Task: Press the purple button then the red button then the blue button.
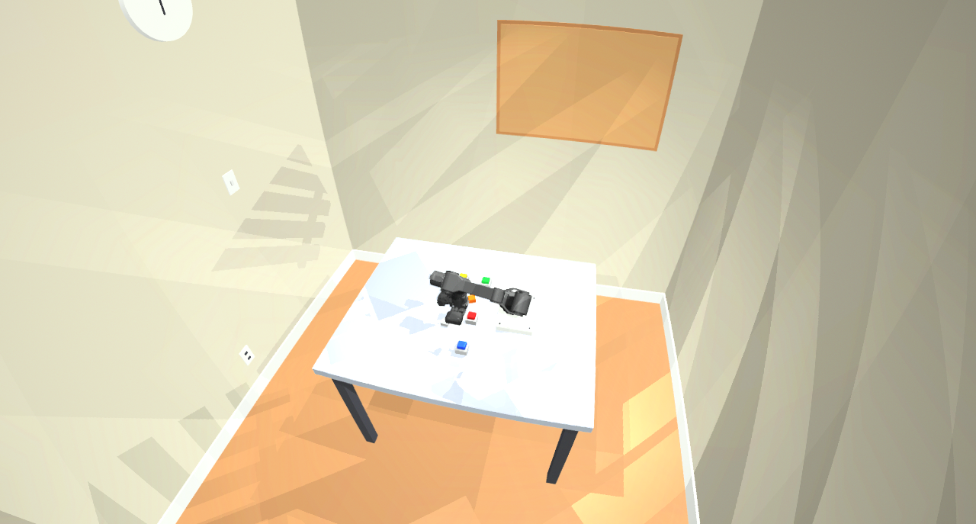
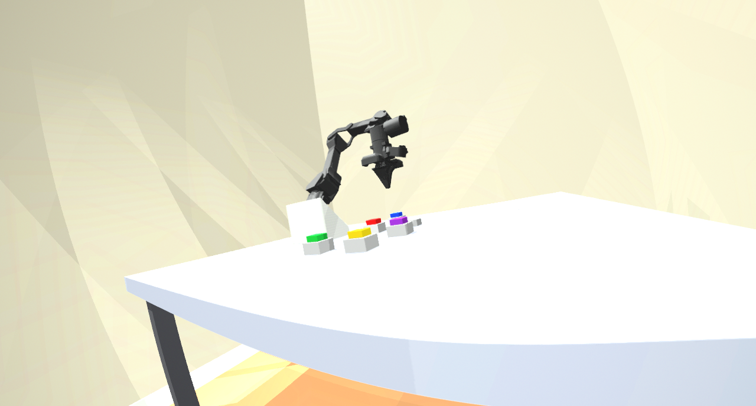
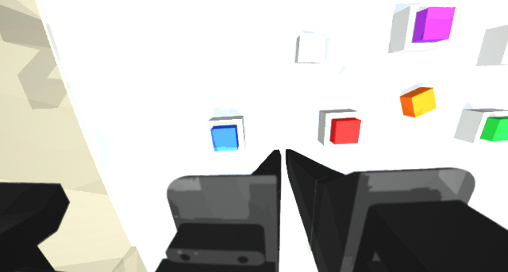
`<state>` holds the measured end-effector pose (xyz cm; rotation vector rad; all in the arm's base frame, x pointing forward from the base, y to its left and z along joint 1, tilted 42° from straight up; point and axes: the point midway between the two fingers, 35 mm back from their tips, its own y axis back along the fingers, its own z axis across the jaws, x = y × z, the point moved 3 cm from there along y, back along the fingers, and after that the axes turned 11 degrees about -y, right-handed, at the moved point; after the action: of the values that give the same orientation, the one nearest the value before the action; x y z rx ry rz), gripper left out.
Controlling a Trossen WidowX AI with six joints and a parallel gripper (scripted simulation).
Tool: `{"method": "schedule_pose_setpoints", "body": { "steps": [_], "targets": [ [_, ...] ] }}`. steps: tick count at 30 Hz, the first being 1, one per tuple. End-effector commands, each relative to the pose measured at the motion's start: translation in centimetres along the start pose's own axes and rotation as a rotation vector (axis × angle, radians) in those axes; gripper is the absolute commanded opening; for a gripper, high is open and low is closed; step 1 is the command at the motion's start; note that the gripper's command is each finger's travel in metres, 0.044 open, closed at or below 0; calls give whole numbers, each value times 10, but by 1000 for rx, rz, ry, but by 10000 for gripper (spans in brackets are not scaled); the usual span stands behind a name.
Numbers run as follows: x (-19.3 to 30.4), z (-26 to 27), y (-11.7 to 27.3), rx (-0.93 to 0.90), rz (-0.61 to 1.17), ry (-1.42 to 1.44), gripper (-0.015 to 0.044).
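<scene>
In the wrist view, the blue button [image 1: 461, 345] [image 2: 396, 214] [image 3: 225, 138] lies left of the fingertips and below their height, its cap raised. Its cap points up; from above it looks nearly square, so I can make out no clear long axis, though its sides run roughly with the wrist view's edges. A pale block [image 1: 444, 321] [image 2: 417, 222] [image 3: 310, 47] sits beyond the tips, slightly to their right.

The gripper [image 1: 454, 314] [image 2: 388, 187] [image 3: 282, 155] is clenched on nothing, pointing down and hovering well above the table [image 1: 546, 377] [image 2: 528, 276] [image 3: 139, 66], apart from every button.

Just right of the tips in that view is the red button [image 1: 471, 315] [image 2: 372, 221] [image 3: 346, 131], cap up. Farther right come an orange block [image 1: 471, 299] [image 3: 418, 102] and, beyond it, the purple button [image 2: 398, 220] [image 3: 438, 24], also raised. The green button [image 1: 486, 280] [image 2: 316, 237] [image 3: 494, 129] is farthest right.

The caps spring back, so their height cannot prove which presses are done. With the tool between red and blue, I judge purple and red probably finished, leaving blue: shift left, then press straight down.
</scene>
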<state>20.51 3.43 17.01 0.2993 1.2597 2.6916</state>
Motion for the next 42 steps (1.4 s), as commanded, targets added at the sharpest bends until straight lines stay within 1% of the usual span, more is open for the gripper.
{"method": "schedule_pose_setpoints", "body": {
  "steps": [1, 9, 15, 21, 42],
  "targets": [
    [27, 54, 5, -38, 7, 7, 20],
    [28, 56, 3, -39, 8, 7, 20],
    [29, 59, -54, -43, 8, 8, 20],
    [29, 59, -57, -43, 8, 8, 20],
    [30, 61, -89, -45, 8, 8, 20]
  ]
}}
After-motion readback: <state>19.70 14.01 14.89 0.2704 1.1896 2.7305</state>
